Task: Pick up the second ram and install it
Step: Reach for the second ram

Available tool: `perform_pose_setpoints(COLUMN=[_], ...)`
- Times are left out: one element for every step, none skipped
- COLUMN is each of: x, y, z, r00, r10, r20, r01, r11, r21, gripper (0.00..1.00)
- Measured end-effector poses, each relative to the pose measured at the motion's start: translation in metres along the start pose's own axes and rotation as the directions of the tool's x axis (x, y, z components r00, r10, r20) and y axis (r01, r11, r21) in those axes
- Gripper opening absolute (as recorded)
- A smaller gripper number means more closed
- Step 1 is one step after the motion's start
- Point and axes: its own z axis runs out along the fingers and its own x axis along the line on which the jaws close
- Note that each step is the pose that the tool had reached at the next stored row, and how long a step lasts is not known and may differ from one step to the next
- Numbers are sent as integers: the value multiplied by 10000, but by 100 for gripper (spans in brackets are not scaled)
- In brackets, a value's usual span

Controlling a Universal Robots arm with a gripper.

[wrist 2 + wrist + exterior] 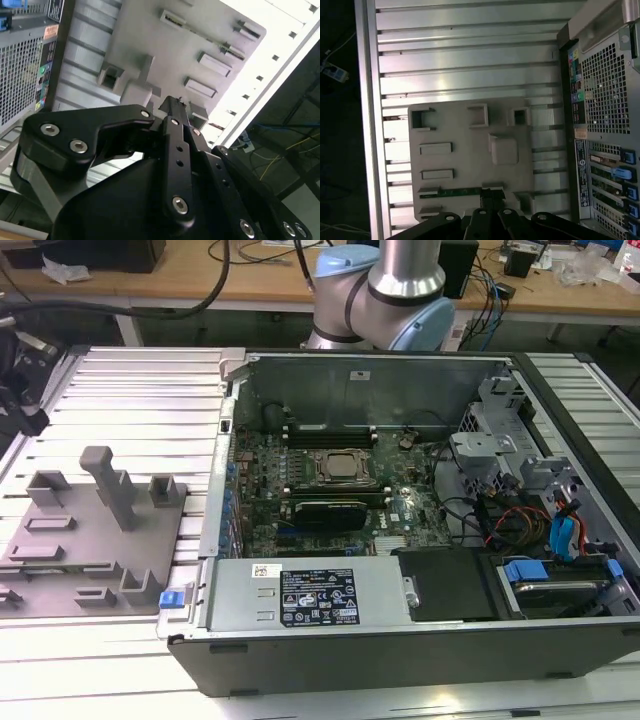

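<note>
Gripper (492, 194) hangs above the grey tray (470, 165), and I read its jaws as pressed together, holding nothing. Green ram (450, 191) lies in a tray slot, one end beneath the gripper

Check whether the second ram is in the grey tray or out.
In. The first wrist view shows the green second ram lying along the grey tray, the end effector at one end.
</note>
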Motion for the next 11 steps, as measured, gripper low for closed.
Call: perform_pose_setpoints(x=[0,3,8,16,21,24,27,26,25,26,26], y=[-80,-114,-140,-170,-186,-198,-204,-204,-205,-206,-206], z=[5,7,9,10,11,11,12,12,12,12,11], r00=[10000,10000,10000,10000,10000,10000,10000,10000,10000,10000,10000], r10=[-2,-2,-2,-3,-4,-4,-2,-2,-4,-3,-4], r20=[-2,-1,0,-1,-1,-1,0,0,-1,-1,-1], r01=[2,2,2,3,4,4,2,2,4,3,4], r11=[10000,10000,10000,10000,10000,10000,10000,10000,10000,10000,10000], r21=[2,2,2,2,1,2,2,1,1,2,2], gripper=[11,11,11,11,11,11,11,11,11,11,11])
